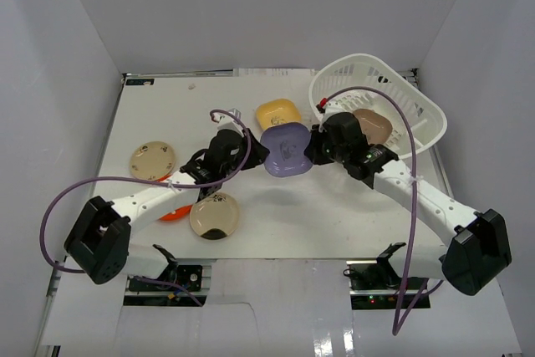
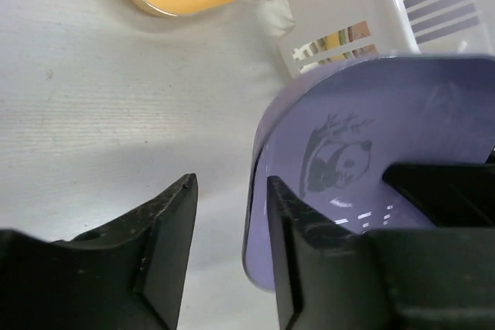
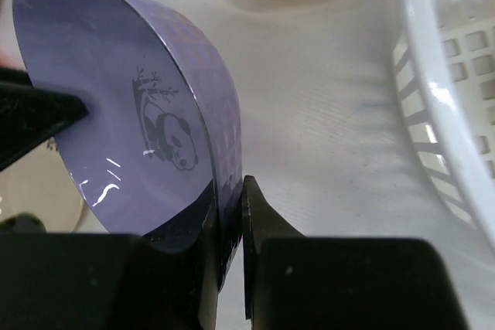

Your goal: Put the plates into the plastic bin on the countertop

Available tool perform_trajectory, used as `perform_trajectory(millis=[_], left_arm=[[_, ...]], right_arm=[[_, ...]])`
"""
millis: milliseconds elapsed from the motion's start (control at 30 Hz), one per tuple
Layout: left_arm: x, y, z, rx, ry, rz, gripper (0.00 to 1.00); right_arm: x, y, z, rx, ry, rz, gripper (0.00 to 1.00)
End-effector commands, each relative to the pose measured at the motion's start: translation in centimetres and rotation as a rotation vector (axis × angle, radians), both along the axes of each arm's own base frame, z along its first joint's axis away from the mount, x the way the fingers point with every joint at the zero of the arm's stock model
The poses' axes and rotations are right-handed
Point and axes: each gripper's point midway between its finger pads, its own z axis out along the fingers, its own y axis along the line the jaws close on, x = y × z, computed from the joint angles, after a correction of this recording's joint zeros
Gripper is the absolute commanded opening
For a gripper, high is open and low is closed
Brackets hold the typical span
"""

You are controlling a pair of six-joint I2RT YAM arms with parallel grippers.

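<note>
Since your right gripper (image 3: 230,191) pinches the purple plate (image 3: 131,98) by its rim, holding it face up, that arm alone carries it; the bin (image 3: 441,113) sits just right of it. Your left gripper (image 2: 230,183) has its jaws apart around the opposite rim, clamping nothing.

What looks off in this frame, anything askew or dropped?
Only the purple plate: the right gripper is shut on its rim, while the left gripper stands open right beside it, jaws clamping nothing.
</note>
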Motion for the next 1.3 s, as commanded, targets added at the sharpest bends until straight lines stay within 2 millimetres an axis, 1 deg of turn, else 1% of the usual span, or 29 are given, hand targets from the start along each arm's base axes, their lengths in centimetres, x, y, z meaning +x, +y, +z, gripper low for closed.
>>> perform_trajectory(millis=[0,33,67,100,167,200,233,267,300,333,400,433,467,500,567,600,700,767,833,867,900,933,1000,1033,1100,1133,1167,1233,1267], left_arm=[[1.2,0.2,1.9,0.005,-0.048,0.014,0.55],[2.3,1.2,1.2,0.030,-0.030,0.051,0.61],[3.2,1.3,1.8,0.023,-0.038,0.063,0.69],[4.9,2.5,1.1,0.029,-0.020,0.099,0.70],[6.6,3.0,0.7,0.028,0.002,0.118,0.73],[8.1,2.8,2.0,0.018,-0.012,0.124,0.73],[9.2,3.3,-0.3,0.058,0.044,0.143,0.74],[10.1,3.2,-0.7,0.066,0.051,0.145,0.74],[11.4,2.8,0.3,0.056,0.036,0.143,0.74],[12.6,2.9,-1.9,0.093,0.072,0.150,0.74],[13.8,2.9,-3.7,0.121,0.111,0.157,0.75],[15.3,2.8,-3.1,0.113,0.101,0.165,0.75],[15.8,2.7,-5.6,0.143,0.141,0.164,0.75],[16.6,2.8,-5.7,0.150,0.147,0.173,0.75],[16.9,3.0,-8.0,0.176,0.187,0.178,0.75],[17.2,3.2,-8.2,0.177,0.189,0.188,0.75],[17.5,2.8,-8.7,0.160,0.182,0.177,0.75],[17.5,2.1,-8.8,0.138,0.177,0.150,0.76],[17.8,1.7,-9.0,0.123,0.174,0.133,0.78],[17.9,1.3,-9.1,0.119,0.174,0.120,0.78],[17.9,1.3,-9.8,0.124,0.186,0.118,0.79],[17.9,1.3,-10.1,0.124,0.193,0.116,0.79],[17.9,1.4,-11.0,0.132,0.207,0.119,0.79],[17.9,1.4,-11.1,0.135,0.208,0.122,0.79],[17.8,1.6,-11.3,0.128,0.208,0.132,0.79],[17.7,1.6,-10.6,0.112,0.193,0.137,0.79],[18.1,1.4,-9.7,0.082,0.150,0.136,0.80],[18.0,1.2,-9.7,0.070,0.152,0.136,0.80],[18.0,1.1,-10.6,0.079,0.175,0.133,0.80]], right_arm=[[3.4,-1.4,6.6,0.053,-0.191,-0.160,0.08],[4.0,-2.2,7.7,0.040,-0.229,-0.194,0.08],[5.1,-3.9,8.7,0.018,-0.263,-0.262,0.08],[6.9,-6.4,10.1,0.013,-0.290,-0.336,0.08],[8.5,-9.0,11.0,0.051,-0.289,-0.380,0.08],[9.3,-10.4,11.0,0.062,-0.280,-0.412,0.08],[10.5,-13.9,11.1,0.067,-0.280,-0.504,0.08],[10.9,-15.6,10.9,0.057,-0.275,-0.548,0.08],[11.5,-16.9,9.9,0.043,-0.254,-0.578,0.08],[11.8,-19.3,9.1,0.031,-0.236,-0.635,0.08],[12.3,-21.1,6.9,0.009,-0.186,-0.676,0.08],[12.4,-22.6,6.0,0.004,-0.166,-0.714,0.08],[12.3,-22.9,4.8,0.007,-0.141,-0.725,0.08],[12.4,-24.8,3.5,0.003,-0.115,-0.770,0.08],[12.6,-25.6,1.1,0.013,-0.076,-0.801,0.08],[12.6,-26.5,0.5,0.017,-0.061,-0.824,0.08],[13.3,-27.3,-1.3,0.073,-0.012,-0.845,0.08],[13.8,-26.6,-2.2,0.123,0.023,-0.823,0.08],[14.1,-25.7,-2.5,0.179,0.045,-0.809,0.15],[14.1,-24.8,-2.7,0.217,0.062,-0.778,0.30],[14.0,-24.5,-3.1,0.250,0.069,-0.782,0.40],[13.9,-23.7,-3.2,0.279,0.075,-0.751,0.56],[13.4,-23.1,-3.1,0.299,0.072,-0.730,0.68],[13.1,-23.1,-2.6,0.298,0.059,-0.727,0.81],[12.7,-23.1,-2.0,0.293,0.040,-0.723,0.89],[12.2,-23.2,-2.1,0.283,0.041,-0.723,0.91],[11.9,-23.3,-0.9,0.280,0.004,-0.720,0.91],[11.3,-23.2,-0.2,0.284,-0.018,-0.712,0.91],[10.9,-22.8,1.0,0.298,-0.049,-0.691,0.90]])
